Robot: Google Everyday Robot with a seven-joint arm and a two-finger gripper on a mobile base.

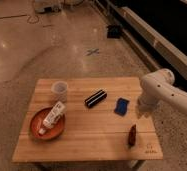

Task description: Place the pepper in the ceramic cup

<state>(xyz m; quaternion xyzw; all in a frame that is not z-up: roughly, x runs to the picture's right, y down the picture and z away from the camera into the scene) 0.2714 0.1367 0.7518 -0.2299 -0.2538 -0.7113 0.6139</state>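
Wooden table (97,131) — pepper (131,136) near jaws

The gripper (139,114) hangs over the right edge of the table (102,145), with the pepper (132,136) just before it and the rectangular piece (121,106) just to its left. Farther left lies the box (95,98). Well beyond that, the ceramic cup (60,89) stands behind the bowl (37,131), which holds a tube (53,116).

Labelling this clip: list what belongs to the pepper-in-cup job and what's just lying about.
Job: pepper, front right; ceramic cup, back left; gripper, over the right edge of the table.
Lying about: red-orange bowl, white tube in it, black box, blue piece.
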